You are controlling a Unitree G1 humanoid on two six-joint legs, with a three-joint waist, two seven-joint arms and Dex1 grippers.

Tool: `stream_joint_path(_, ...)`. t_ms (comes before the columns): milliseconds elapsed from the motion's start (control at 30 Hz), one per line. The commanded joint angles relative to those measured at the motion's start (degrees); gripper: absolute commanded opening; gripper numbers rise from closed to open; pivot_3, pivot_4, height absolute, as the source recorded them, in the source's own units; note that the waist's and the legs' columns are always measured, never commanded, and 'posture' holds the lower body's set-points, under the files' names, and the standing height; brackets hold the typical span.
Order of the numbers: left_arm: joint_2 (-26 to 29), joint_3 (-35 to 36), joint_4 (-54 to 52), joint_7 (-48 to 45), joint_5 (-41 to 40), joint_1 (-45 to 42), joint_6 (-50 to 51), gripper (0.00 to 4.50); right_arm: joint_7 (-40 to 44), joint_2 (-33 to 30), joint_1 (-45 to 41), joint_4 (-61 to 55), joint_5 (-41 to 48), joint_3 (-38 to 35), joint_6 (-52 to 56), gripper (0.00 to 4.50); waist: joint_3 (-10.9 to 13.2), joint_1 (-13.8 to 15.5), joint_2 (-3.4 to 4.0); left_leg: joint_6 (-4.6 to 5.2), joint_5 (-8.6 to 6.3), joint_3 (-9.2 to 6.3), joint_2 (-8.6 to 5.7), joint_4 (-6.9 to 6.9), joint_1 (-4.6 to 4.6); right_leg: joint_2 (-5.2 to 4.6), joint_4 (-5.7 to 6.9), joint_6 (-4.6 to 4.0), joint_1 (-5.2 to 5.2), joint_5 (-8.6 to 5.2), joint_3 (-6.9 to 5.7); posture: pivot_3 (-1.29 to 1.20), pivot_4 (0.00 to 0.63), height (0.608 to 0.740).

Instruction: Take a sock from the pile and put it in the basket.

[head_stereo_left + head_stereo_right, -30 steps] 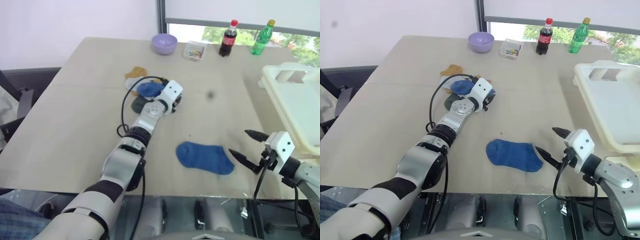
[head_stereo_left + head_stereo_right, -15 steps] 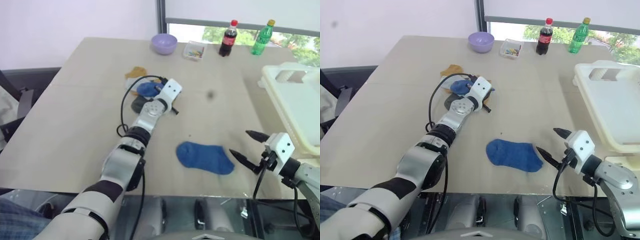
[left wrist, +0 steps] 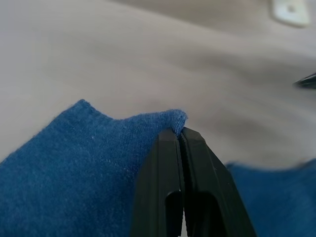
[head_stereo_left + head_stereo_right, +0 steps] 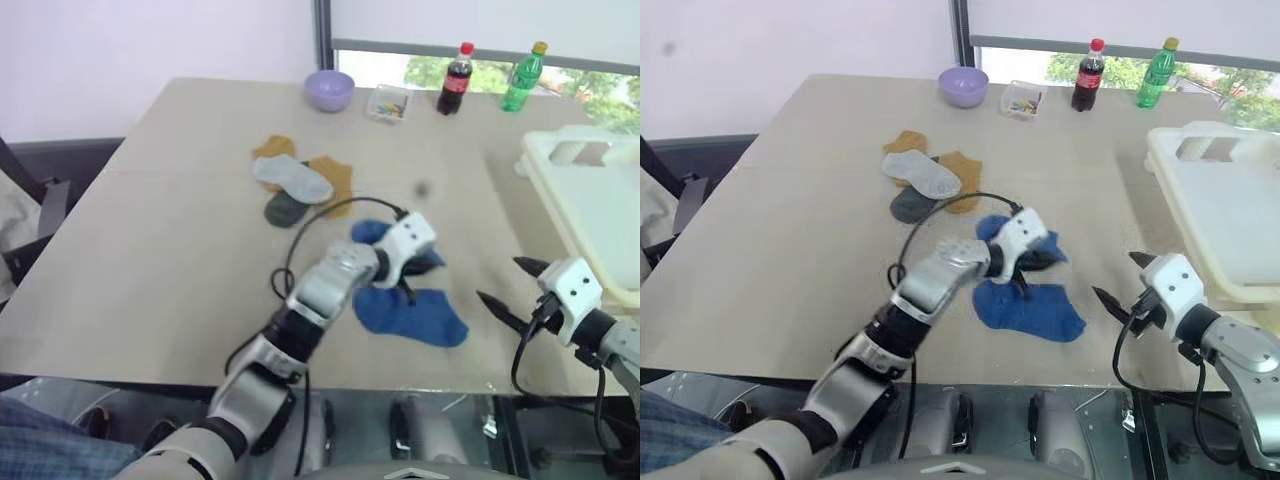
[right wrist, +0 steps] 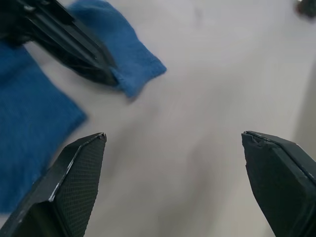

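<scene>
On the left-centre of the tabletop [image 4: 150, 250] lay the pile [image 4: 298, 184]: mustard, grey and dark green socks, flat and overlapping. To its right and nearer, the left gripper [image 4: 410, 272] was clenched on the edge of a blue sock [image 3: 74, 163], which hung from the pinch just above the tabletop. Such a sock looked light, soft and limp; it would likely drape and swing, and a pinch at the hem seemed enough, though thin fabric could slip out. Directly below it lay a second blue sock [image 4: 410, 315], flat on the near tabletop and not held. Further right the right gripper [image 4: 512, 290] hovered released, its fingers spread wide, pointing toward the two blue socks. At the far right edge stood the basket [image 4: 590, 215], well apart from the held sock. The right gripper stood between the sock and the basket, so it was the likeliest obstruction. Along the far edge stood a lilac bowl [image 4: 329, 89], a small clear box [image 4: 388, 102] and two bottles [image 4: 455, 77].
</scene>
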Motion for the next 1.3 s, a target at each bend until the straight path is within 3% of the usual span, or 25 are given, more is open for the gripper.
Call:
stream_joint_path(33,-2.6,1.3,-1.5,2.1,-2.0,-0.1,0.5,0.10,-2.0,-0.8,0.0,-4.4,4.4,-3.7,10.3,4.50,0.0,0.0,0.01,0.00,0.00,-0.03,0.03,0.00,0.03,0.04,0.04,0.00,0.00,-0.01,0.00,0.00,0.150,0.736)
stream_joint_path(100,-2.9,1.5,-1.4,3.2,-1.9,0.2,-0.4,0.10,-2.8,-0.9,-0.1,-5.2,5.2,-4.3,13.3,4.50,0.0,0.1,0.02,0.01,0.01,-0.10,0.03,0.00,0.03,0.07,0.11,-0.01,-0.03,-0.01,0.00,0.00,0.150,0.736)
stream_joint_path(300,-3.4,3.8,-2.0,4.4,-4.0,0.6,0.2,2.73,-5.7,1.2,-1.8,-5.8,9.6,-6.9,20.1,4.50,0.0,0.1,0.03,0.01,0.01,-0.07,-0.02,0.01,0.00,0.04,0.10,0.00,-0.06,-0.01,0.06,0.00,0.150,0.736)
stream_joint_path(467,-1.3,6.1,-5.5,-0.3,-8.9,0.1,0.4,2.73,-8.3,4.4,-5.4,-6.2,14.5,-6.3,25.5,4.50,0.0,0.1,0.04,0.01,0.01,-0.08,-0.07,0.00,-0.04,0.01,0.08,-0.01,-0.07,0.00,0.07,0.00,0.150,0.736)
stream_joint_path(667,1.3,16.1,-4.2,-1.8,-16.6,-3.1,1.3,2.73,-14.5,13.1,-12.4,-3.1,18.2,-3.7,29.6,4.50,0.0,0.0,0.03,0.02,0.01,-0.08,-0.03,0.00,-0.01,0.04,0.09,0.00,-0.10,-0.01,0.07,0.00,0.150,0.736)
stream_joint_path(800,7.8,13.5,5.7,-0.7,-8.6,-5.4,-10.4,2.73,-17.9,18.5,-15.9,0.3,20.2,-3.3,31.8,4.50,-0.1,0.1,0.10,0.02,0.01,-0.07,-0.04,0.00,0.00,0.06,0.11,-0.01,-0.09,0.00,0.08,0.00,0.150,0.736)
stream_joint_path(933,10.7,11.5,17.9,2.7,-2.0,-7.8,-19.5,2.73,-20.6,21.1,-18.3,3.4,21.2,-2.6,34.5,4.50,-0.1,0.2,0.09,0.02,0.01,-0.05,-0.07,-0.02,-0.06,0.04,0.06,-0.21,-0.09,0.13,0.08,0.00,0.150,0.736)
stream_joint_path(1233,9.2,10.6,26.4,1.5,0.9,-7.3,-27.3,2.80,-21.9,21.0,-18.7,2.9,23.5,-2.1,38.7,0.05,0.0,0.1,0.08,0.05,-0.02,-0.08,-0.13,-0.08,-0.21,-0.06,-0.13,-0.05,-0.10,0.23,-0.04,0.00,0.150,0.736)
stream_joint_path(1300,8.7,10.9,26.4,0.8,0.7,-7.3,-27.1,2.80,-22.0,20.7,-18.6,2.8,23.3,-2.0,38.9,0.05,0.0,0.1,0.08,0.06,-0.02,-0.08,-0.13,-0.08,-0.20,-0.05,-0.10,-0.11,-0.11,0.19,-0.04,0.00,0.150,0.736)
